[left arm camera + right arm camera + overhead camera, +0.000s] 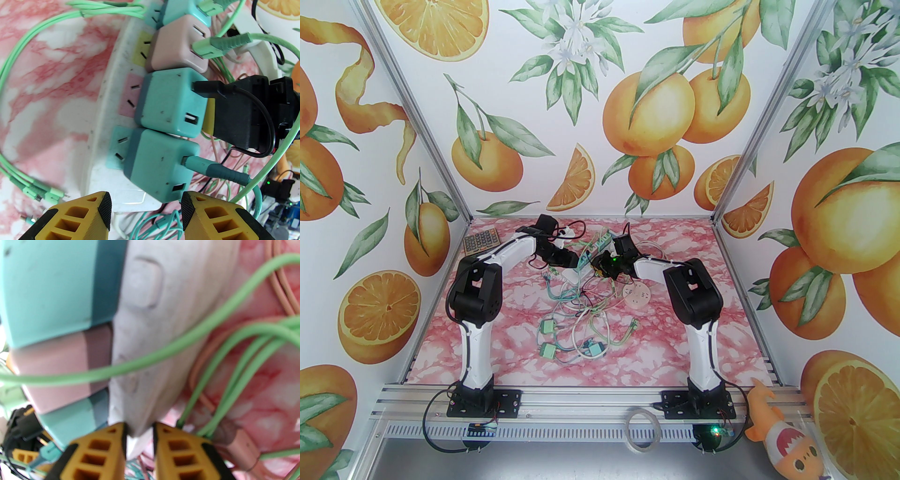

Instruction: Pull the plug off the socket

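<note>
A white power-strip socket lies on the pink marble table with several cube plugs in a row. The nearest teal plug has a teal cable in its face. My left gripper is open, its yellow fingertips on either side of that plug's near corner, with a wide gap on the left. My right gripper is shut on the edge of the socket, beside the pink plug and teal plugs. From above, both grippers meet at the strip amid cables.
Green and pink cables tangle around the strip. Loose teal plugs lie nearer the arm bases, and a round white socket sits at the right. A calculator sits far left. A tape roll and a plush toy rest at the front rail.
</note>
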Controlling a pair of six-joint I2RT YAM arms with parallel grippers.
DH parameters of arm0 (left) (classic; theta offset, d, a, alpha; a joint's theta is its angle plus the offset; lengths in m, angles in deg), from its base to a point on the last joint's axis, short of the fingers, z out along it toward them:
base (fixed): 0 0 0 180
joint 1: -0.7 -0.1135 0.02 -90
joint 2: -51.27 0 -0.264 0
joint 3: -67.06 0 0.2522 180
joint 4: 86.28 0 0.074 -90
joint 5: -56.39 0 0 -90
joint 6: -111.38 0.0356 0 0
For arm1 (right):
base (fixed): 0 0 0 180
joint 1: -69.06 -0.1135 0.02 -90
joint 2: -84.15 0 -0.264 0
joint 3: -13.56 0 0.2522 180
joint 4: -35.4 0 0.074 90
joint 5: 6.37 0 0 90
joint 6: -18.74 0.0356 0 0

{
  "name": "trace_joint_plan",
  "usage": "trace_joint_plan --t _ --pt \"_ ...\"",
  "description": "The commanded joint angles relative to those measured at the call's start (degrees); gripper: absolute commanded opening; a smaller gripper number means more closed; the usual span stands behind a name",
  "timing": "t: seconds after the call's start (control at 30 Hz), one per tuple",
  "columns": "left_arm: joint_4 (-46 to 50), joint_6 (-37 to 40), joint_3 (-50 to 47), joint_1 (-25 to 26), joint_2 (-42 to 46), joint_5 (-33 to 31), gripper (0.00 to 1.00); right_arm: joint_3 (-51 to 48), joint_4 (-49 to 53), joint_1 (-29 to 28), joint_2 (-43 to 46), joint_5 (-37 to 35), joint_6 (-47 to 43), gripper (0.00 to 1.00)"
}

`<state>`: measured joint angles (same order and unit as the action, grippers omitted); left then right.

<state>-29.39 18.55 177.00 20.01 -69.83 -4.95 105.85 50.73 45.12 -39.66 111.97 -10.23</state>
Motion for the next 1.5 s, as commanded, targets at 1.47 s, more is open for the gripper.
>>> trace_joint_plan --t 1.47 --pt "-8.57 3.67 -5.13 9.82 9.55 -22.18 0.18 2.16 13.42 -0.65 -5.48 -4.52 -1.18 0.26"
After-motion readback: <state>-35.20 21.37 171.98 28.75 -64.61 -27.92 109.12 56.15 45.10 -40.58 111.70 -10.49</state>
